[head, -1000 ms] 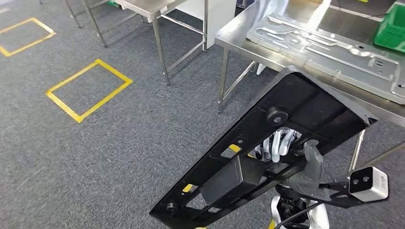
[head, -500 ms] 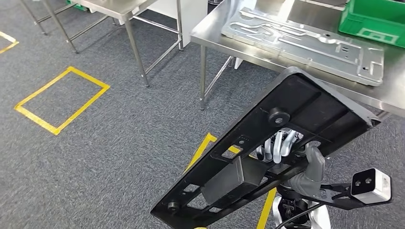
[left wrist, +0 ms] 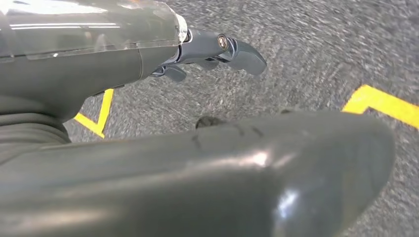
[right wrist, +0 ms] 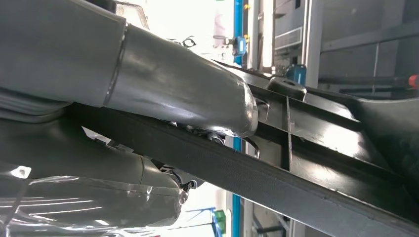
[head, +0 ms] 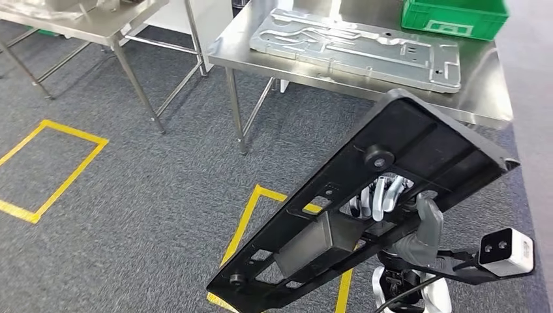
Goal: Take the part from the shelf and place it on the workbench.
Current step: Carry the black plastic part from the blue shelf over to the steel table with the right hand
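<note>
Black and long, the part [head: 365, 208] cuts diagonally across the lower right of the head view, tilted up toward the workbench [head: 479, 107] at upper centre. The right hand [head: 398, 218] carries it from underneath: pale fingers [head: 378, 195] curl through an opening in the panel, the grey thumb pressed against its edge. In the right wrist view the thumb [right wrist: 197, 94] lies hard across a dark rib of the part [right wrist: 316, 168]. Over on the left wrist view, the left hand [left wrist: 197, 163] hangs above grey carpet with yellow tape, its dark fingers [left wrist: 222, 49] loosely curled, nothing in them.

Now, the danger. One hand, gripping near the middle of a long panel: I'd judge it could swing or slip if the walk jolts. The bench already bears a silver metal plate [head: 358, 45] and a green crate [head: 456, 16], so the leading corner may strike the steel edge or land atop that plate.
</note>
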You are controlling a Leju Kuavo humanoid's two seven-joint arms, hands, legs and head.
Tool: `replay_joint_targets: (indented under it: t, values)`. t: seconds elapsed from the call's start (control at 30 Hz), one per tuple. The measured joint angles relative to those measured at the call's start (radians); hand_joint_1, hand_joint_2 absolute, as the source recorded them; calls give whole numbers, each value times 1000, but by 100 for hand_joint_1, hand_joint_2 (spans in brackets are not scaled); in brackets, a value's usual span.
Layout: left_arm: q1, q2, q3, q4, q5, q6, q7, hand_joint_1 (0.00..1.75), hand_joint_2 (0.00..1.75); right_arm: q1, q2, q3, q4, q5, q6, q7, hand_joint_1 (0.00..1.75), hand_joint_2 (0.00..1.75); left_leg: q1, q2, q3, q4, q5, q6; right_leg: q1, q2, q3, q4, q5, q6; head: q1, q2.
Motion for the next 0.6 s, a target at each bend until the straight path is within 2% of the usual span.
replay_joint_targets:
  t: [0.03,0.1,0.17,0.23,0.27,0.3,0.33,0.37,0.4,0.47,0.5,0.53,0.6]
  values:
    - [0,0,-1,0,0,1,1,0,0,0,0,0,0,0,1,0,175,0,-1,-8,5,-13,-1,4,-1,8,-4,1,0,5,0,0]
    - [-2,-1,-5,0,0,1,3,0,0,1,0,0,0,2,2,1,175,0,-3,8,7,-19,3,14,-3,19,-8,0,3,18,0,0]
    - [-4,-2,-7,0,0,2,3,0,0,0,0,0,0,2,2,0,175,0,1,29,12,-29,8,29,0,-12,-20,25,-15,26,2,0]
    - [-2,-2,-8,0,1,3,3,0,0,-1,0,0,0,3,2,-1,175,0,2,51,15,-35,9,40,0,-62,-68,126,-70,33,6,0]
    - [-1,-2,-8,0,1,4,3,0,0,-1,0,0,1,3,2,-1,175,0,1,62,14,-35,9,42,-3,-74,-102,192,-100,36,7,0]
    - [1,-2,-9,0,2,5,4,0,0,0,0,0,2,3,2,-1,175,0,0,73,14,-34,8,41,-6,-80,-129,245,-119,39,7,0]
    - [1,-2,-9,0,3,7,4,0,0,1,0,0,4,3,2,-1,175,0,-1,85,14,-34,7,41,-9,-83,-141,267,-118,42,7,0]
    - [1,-2,-9,0,5,9,4,0,0,1,0,0,5,3,2,-1,175,0,-1,95,15,-34,5,39,-11,-87,-133,250,-99,43,7,0]
    - [0,-3,-9,0,6,11,4,0,0,1,0,0,7,3,1,-1,175,0,-1,105,18,-34,4,37,-12,-95,-104,197,-67,42,7,0]
    - [-1,-4,-10,0,8,14,3,0,0,-1,0,0,9,3,0,-1,175,0,-3,122,24,-33,-2,29,-7,-130,-31,59,-13,35,7,0]
    - [-2,-5,-10,0,9,15,3,0,0,-2,0,0,9,3,-1,-2,175,0,-5,130,27,-33,-4,24,-3,-142,-8,14,-1,30,7,0]
    - [-2,-5,-11,0,9,15,4,0,0,-3,0,0,10,3,-1,-2,175,0,-7,137,29,-33,-6,18,1,-148,1,-6,0,25,7,0]
    - [-4,-5,-13,0,9,15,4,0,0,-3,0,0,10,2,-1,-2,175,0,-8,152,34,-36,-9,5,4,-129,-1,-9,2,14,6,0]
